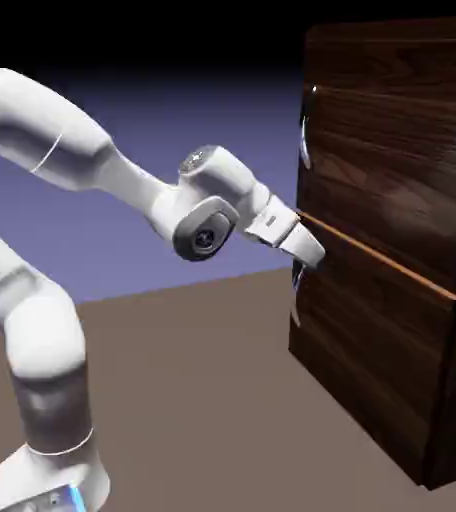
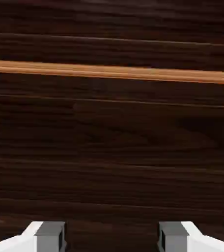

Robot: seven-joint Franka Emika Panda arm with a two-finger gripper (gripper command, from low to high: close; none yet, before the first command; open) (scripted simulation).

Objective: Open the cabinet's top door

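The dark wood-grain cabinet (image 1: 402, 330) stands at the exterior view's right. Its top door (image 1: 392, 130) is flush with the front and carries a small silvery vertical handle (image 1: 308, 128) near its left edge. A thin orange-tan line (image 1: 382, 258) divides it from the lower panel. My gripper (image 1: 310, 254) sits close to the cabinet front at the level of that line, well below the top handle. In the hand view the fingertips (image 2: 50, 237) stand apart, my gripper (image 2: 111, 238) open with only wood grain between them, and the orange-tan line (image 2: 112, 72) runs across above.
The lower panel's own small handle (image 1: 296, 288) hangs just beneath my gripper. The brown floor (image 1: 202, 400) stretches between the robot's base and the cabinet.
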